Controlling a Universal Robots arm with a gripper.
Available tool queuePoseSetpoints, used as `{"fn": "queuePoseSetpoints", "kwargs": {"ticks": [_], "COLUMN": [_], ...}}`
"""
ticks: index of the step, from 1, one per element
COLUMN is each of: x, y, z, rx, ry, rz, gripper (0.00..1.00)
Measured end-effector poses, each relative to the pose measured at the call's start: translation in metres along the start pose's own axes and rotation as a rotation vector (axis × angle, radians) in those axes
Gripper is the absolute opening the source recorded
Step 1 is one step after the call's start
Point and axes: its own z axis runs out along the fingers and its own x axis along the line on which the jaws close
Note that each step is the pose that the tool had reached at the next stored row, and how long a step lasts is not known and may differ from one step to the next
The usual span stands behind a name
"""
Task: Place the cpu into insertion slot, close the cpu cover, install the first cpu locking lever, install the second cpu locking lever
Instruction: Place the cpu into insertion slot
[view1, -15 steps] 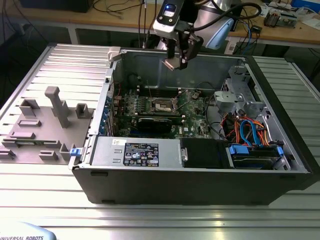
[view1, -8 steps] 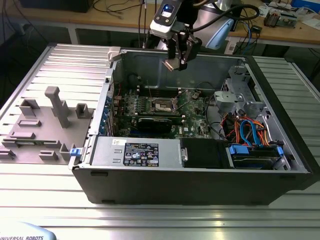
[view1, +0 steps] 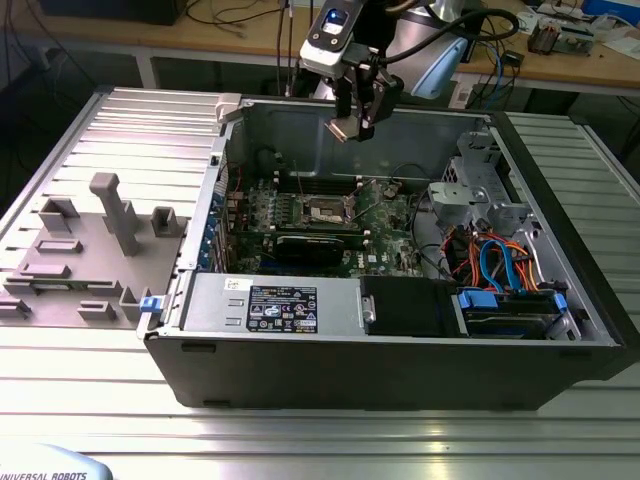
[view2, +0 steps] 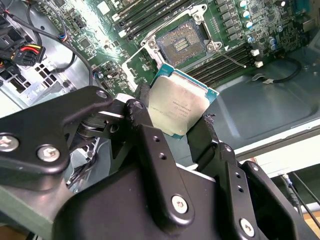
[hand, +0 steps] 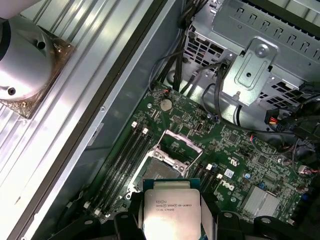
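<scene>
My gripper (view1: 352, 125) hangs above the back wall of the open computer case (view1: 400, 370), shut on the cpu (view2: 180, 107), a flat square chip with a dull silver top. Black fingers (view2: 139, 112) press its two opposite edges; the chip also appears between them in the first wrist view (hand: 172, 207). The insertion slot (view1: 325, 211) lies lower down on the green board, and its dark square centre is bare in both wrist views (view2: 182, 42) (hand: 159, 175). The cpu cover (hand: 182, 141) stands swung up at the socket's side nearest the drive cage. A thin locking lever (view2: 232, 56) sticks out beside the socket.
Long black memory slots (hand: 125, 155) flank the socket. A long black card (view1: 315, 245) lies in front of it. A metal drive cage (view1: 480, 190) with coloured cables (view1: 495, 265) is at the exterior view's right. A grey fixture plate (view1: 90, 250) sits outside, at the left.
</scene>
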Motion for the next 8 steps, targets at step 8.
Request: {"fn": "queuePoseSetpoints", "kwargs": {"ticks": [8], "x": [0.0], "y": [-0.0001], "z": [0.0006], "rx": [-0.0002], "ry": [-0.004], "rz": [0.036], "gripper": [0.54]}}
